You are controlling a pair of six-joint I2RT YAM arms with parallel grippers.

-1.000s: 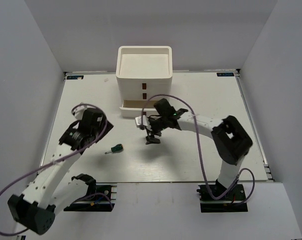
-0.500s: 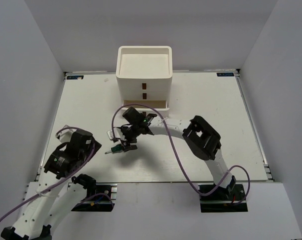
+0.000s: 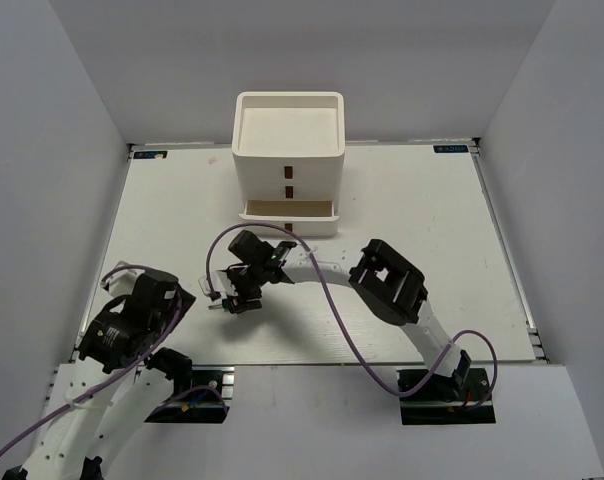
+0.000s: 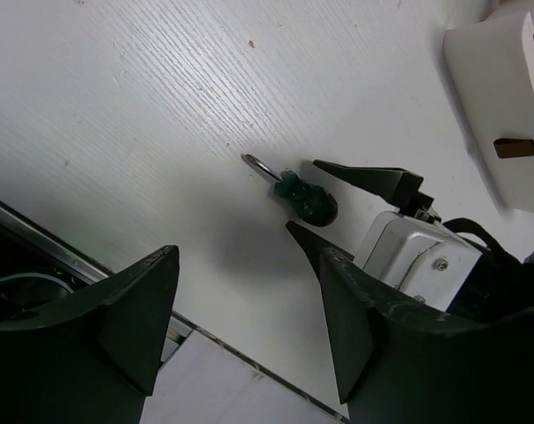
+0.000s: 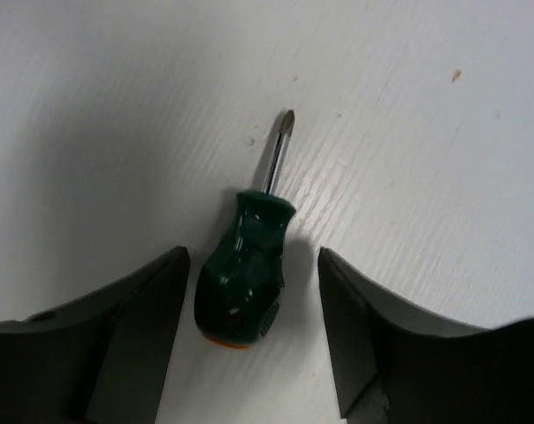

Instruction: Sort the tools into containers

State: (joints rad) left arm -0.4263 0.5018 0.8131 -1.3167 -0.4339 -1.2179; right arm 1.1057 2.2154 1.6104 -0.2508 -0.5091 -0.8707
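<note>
Stubby screwdriver [image 5: 245, 287], dark-green handle, orange butt, short steel shaft, between parted fingers of the right tool [image 5: 252, 265]

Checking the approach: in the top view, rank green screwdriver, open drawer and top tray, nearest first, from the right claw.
1. green screwdriver, inside the right claw.
2. open drawer, behind it.
3. top tray, farthest back.

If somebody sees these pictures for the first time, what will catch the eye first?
First, the right gripper, left of the middle of the table, its open fingers on either side of a stubby green-handled screwdriver lying flat there. Next, the white organizer at the far edge, its lowest drawer pulled out. The left gripper hangs open at the near left, holding nothing.
</note>
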